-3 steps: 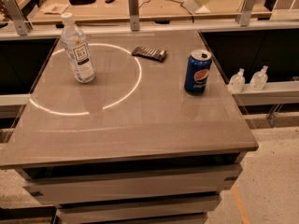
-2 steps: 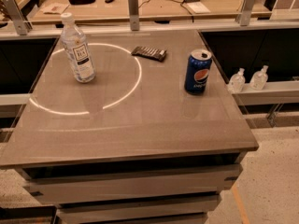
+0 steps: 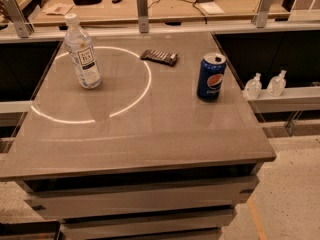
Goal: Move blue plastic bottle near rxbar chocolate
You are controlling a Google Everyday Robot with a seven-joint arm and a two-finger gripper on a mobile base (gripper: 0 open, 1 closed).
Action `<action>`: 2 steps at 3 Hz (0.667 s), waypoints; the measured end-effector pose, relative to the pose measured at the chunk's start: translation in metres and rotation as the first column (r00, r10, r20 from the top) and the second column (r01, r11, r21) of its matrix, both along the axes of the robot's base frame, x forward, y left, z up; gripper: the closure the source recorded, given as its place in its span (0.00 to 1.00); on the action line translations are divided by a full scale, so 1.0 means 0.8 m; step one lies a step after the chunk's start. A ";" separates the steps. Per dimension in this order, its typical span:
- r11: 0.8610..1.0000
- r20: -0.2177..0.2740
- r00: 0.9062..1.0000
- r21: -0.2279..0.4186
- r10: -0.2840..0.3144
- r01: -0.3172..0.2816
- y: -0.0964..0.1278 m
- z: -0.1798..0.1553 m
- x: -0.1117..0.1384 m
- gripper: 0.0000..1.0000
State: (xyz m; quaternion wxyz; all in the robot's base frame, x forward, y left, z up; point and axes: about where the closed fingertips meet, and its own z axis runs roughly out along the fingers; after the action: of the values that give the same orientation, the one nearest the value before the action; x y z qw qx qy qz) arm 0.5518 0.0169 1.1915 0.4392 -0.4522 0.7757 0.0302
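The pale arm part at the far edge a second earlier had left the view; the water bottle (image 3: pixel 83 54), chocolate bar (image 3: pixel 159 57) and can (image 3: pixel 211 77) had not shifted. The pincer was out of sight, so whether it was apart or together could not be told. The water bottle stood upright at the far left of the smooth grey worktop (image 3: pixel 150 129), well apart from the flat, dark-wrapped chocolate bar. Gripping the clear, round, thin-walled body low down would probably stop so tall a shape from tipping.
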 end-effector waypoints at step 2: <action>0.997 0.191 0.980 0.035 0.062 -0.070 0.114 0.036 -0.029 0.00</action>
State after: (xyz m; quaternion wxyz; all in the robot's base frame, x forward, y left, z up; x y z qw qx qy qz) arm 0.5289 0.1079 1.2205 0.5191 -0.4693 0.7141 0.0177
